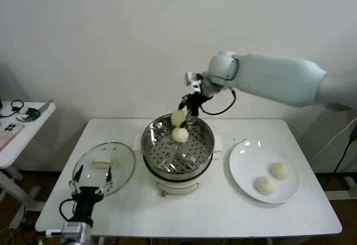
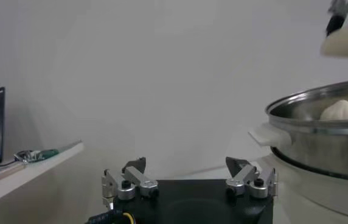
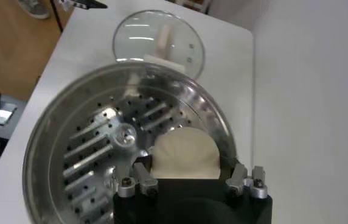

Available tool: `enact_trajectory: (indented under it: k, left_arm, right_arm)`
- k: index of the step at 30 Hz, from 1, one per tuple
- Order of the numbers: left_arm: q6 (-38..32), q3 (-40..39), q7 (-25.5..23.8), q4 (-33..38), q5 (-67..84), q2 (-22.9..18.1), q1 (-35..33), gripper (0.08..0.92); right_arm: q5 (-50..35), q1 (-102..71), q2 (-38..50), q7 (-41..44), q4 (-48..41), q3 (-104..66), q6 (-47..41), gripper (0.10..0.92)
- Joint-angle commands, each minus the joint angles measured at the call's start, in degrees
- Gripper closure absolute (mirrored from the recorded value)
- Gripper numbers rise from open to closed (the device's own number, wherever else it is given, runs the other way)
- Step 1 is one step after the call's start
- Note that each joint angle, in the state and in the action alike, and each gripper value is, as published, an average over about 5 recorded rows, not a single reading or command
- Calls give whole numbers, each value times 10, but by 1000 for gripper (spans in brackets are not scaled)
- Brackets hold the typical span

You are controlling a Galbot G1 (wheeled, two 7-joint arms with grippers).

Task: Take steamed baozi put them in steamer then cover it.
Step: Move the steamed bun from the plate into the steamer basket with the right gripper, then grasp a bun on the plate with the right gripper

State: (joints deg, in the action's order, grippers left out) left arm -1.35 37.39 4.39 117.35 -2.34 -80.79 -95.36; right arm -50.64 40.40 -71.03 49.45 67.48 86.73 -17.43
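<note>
white table (image 1: pixel 189 214), right gripper (image 1: pixel 184 115) over steamer (image 1: pixel 177 147)

left gripper (image 2: pixel 189 182) open | steamer (image 2: pixel 320 131) beside | baozi (image 2: pixel 343 110) inside

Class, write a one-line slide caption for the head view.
Right gripper holds a baozi above the steamer; two wait on the plate.

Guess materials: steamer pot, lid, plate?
Steamer: polished metal, likely stainless steel, mirror reflections on the rim and perforated tray; cream base under it looks like matte plastic.
Lid: clear glass, the table shows through; thin metal rim, cream handle probably plastic.
Plate: smooth glossy white, ceramic or melamine, cannot tell which.
</note>
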Motion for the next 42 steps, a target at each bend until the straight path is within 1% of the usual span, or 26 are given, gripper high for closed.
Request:
enact_trajectory:
  k: [1,11,20,23,26,29,33,36,42]
  left_arm:
    - [0,0,0,2,-2,3,-1,177]
    - [-3,5,0,-1,1,4,-5,177]
    - [-2,5,0,-2,3,5,-4,177]
    - [-2,4,0,-3,3,4,-2,177]
    - [-2,3,0,-4,3,4,-1,177]
    - [-2,2,1,-4,2,3,-1,177]
    - [-2,3,1,-4,2,3,-3,177]
    - [-3,4,1,-3,2,2,-4,177]
    - [-2,2,2,-2,2,2,-4,177]
  right_arm:
    - [3,-55,-69,-12,-21,-3,-8,313]
    - [20,-81,-87,-11,-46,5,-6,313]
    - [33,-88,-84,-10,-44,12,-4,304]
    - [34,-89,-84,-14,-44,11,-7,271]
    - [35,-87,-83,-12,-45,10,-8,220]
    - [34,-80,-78,-8,-42,8,-8,205]
    - [34,-59,-60,4,-32,6,-3,203]
    - [35,-28,-30,25,-15,8,9,203]
    - [51,55,64,85,28,36,51,203]
